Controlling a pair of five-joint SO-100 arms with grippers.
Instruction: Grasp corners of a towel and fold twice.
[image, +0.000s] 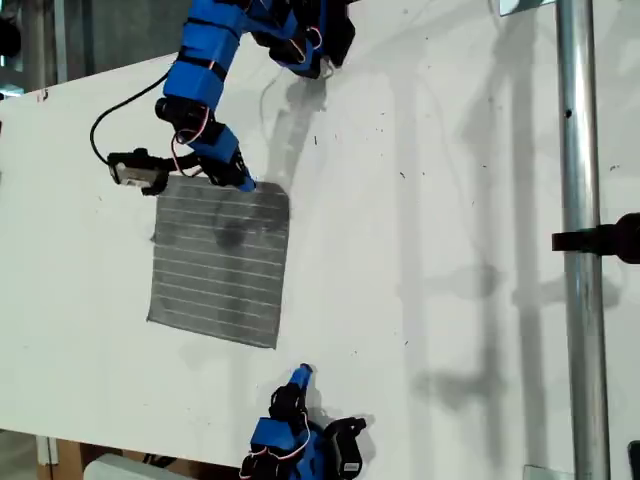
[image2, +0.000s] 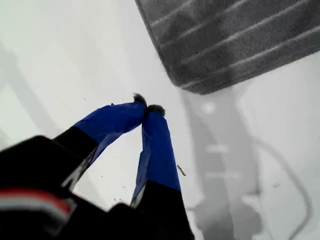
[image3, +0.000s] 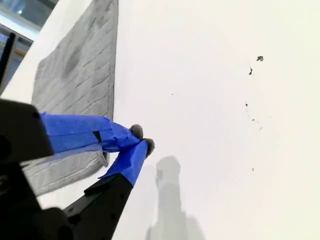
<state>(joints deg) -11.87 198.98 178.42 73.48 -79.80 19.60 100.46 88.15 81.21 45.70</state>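
grey towel (image: 220, 262) with thin pale stripes — white table (image: 450, 250) — blue-taped fingers (image2: 157, 145), black bodies.

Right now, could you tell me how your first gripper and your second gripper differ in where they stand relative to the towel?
My first gripper stands clear of the towel, with bare table before the nearest corner; my second gripper sits right at the towel's edge. In the exterior view, my first gripper is below the towel and my second gripper above it. Both are shut and hold nothing.
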